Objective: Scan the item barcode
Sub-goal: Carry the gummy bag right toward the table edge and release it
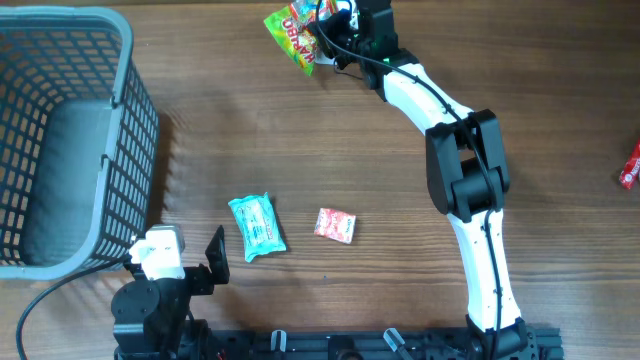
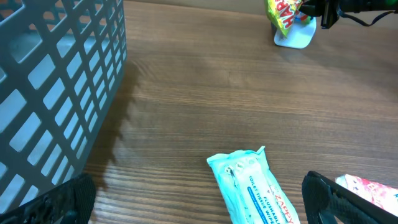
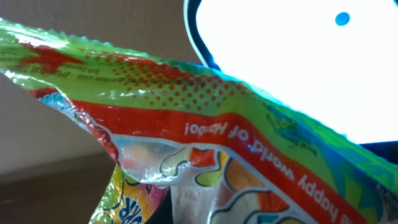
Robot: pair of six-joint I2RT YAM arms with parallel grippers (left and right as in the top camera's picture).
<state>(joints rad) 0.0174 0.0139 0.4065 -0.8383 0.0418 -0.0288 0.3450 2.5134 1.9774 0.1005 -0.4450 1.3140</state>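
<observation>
A green, red and yellow candy bag [image 1: 290, 35] hangs at the table's far edge, with my right gripper [image 1: 326, 42] shut on it. In the right wrist view the bag [image 3: 205, 124] fills the frame and hides the fingers. It is just in front of the scanner's glowing white face [image 3: 298, 62]. The left wrist view shows the bag [image 2: 283, 14] above the scanner's white base [image 2: 297, 36]. My left gripper [image 1: 197, 268] rests at the near left, open and holding nothing, with its fingers [image 2: 68, 199] spread wide.
A teal tissue pack [image 1: 257, 226] and a small red packet [image 1: 335, 225] lie flat near the front. The tissue pack [image 2: 252, 190] lies just to the right of my left gripper. A grey mesh basket [image 1: 125, 110] stands at the left. Another red item [image 1: 631, 165] lies at the right edge.
</observation>
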